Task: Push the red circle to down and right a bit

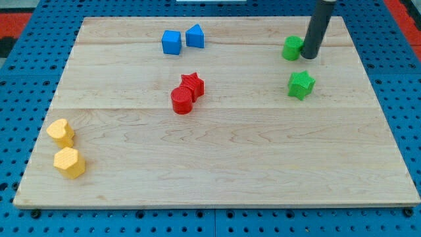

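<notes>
The red circle (181,101) lies near the board's middle, touching the red star (193,85) just above and to its right. My tip (308,55) is far off at the view's upper right, right beside the green circle (292,48), touching or nearly touching its right side. The dark rod rises from there to the view's top edge.
A green star (301,84) lies below my tip. A blue cube (172,42) and a blue triangle (195,36) sit at the top middle. A yellow heart (60,132) and a yellow hexagon (69,162) sit at the lower left. The wooden board (217,164) lies on a blue pegboard.
</notes>
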